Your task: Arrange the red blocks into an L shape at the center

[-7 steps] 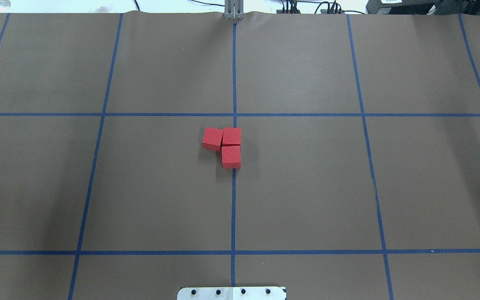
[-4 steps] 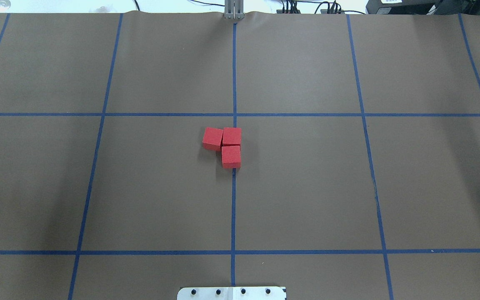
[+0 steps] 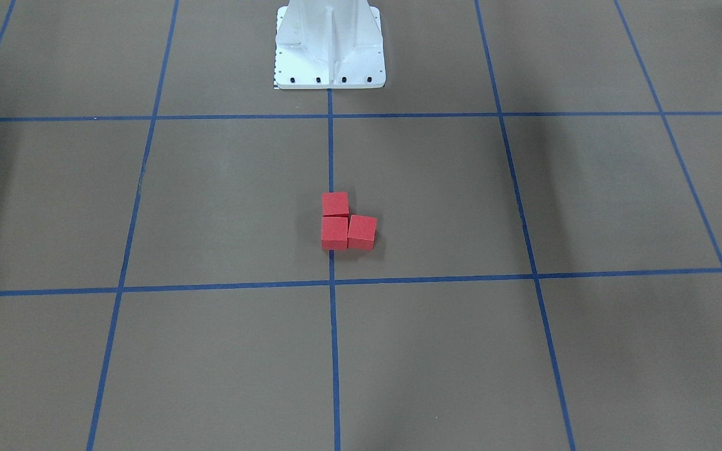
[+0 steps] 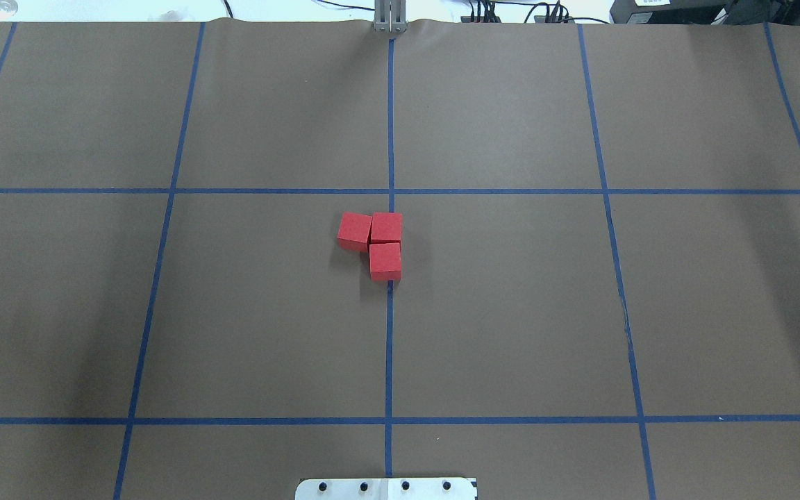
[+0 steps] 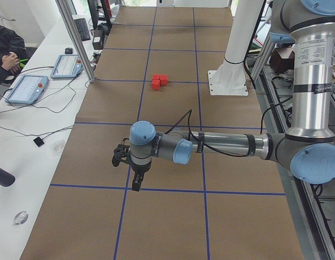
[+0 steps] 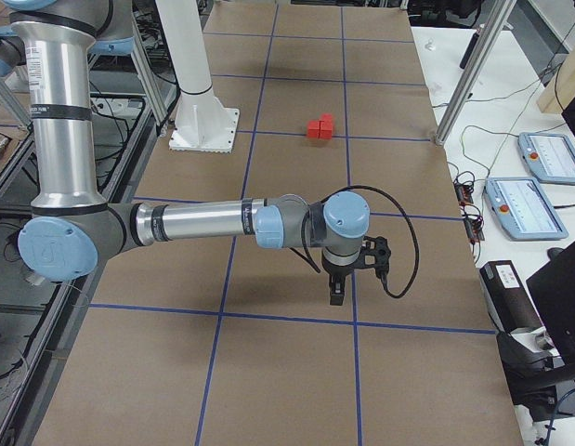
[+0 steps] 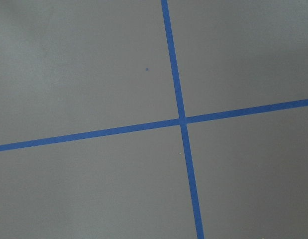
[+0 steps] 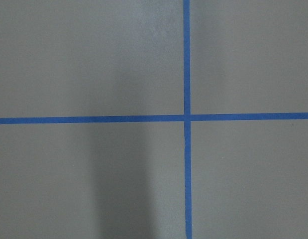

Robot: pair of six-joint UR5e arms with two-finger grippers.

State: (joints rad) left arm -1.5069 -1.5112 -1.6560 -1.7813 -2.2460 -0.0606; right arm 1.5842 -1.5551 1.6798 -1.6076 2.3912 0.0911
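Mid-frame in overhead view: 3 red blocks (image 4: pixel 376 244) packed in an L on the center (image 4: pixel 455 278), brown floor w/ blue grid. Corner block (image 4: pixel 386 228) and lower block (image 4: pixel 385 261) right on the middle tape line (image 4: pixel 389 347), touching, 1 above the other. 3rd block (image 4: pixel 355 231) against the corner block's left side, turned slightly off square. In front-facing view, same L mirrored just below mid-frame, w/ white base (image 3: pixel 329 47) at top ctr, well apart. Left gripper (image 5: pixel 135 186) left of ctr and a bit low in exterior left view, pointing down by a tape crossing, well apart from the blocks at upper ctr; jaws apart or together: cannot tell from this side view. Right gripper (image 6: pixel 336 295) a bit below ctr of exterior right view, pointing down near a tape line, blocks far up the frame; jaws likewise impossible to judge. Both wrist cams: brown floor w/ 1 blue tape crossing each.
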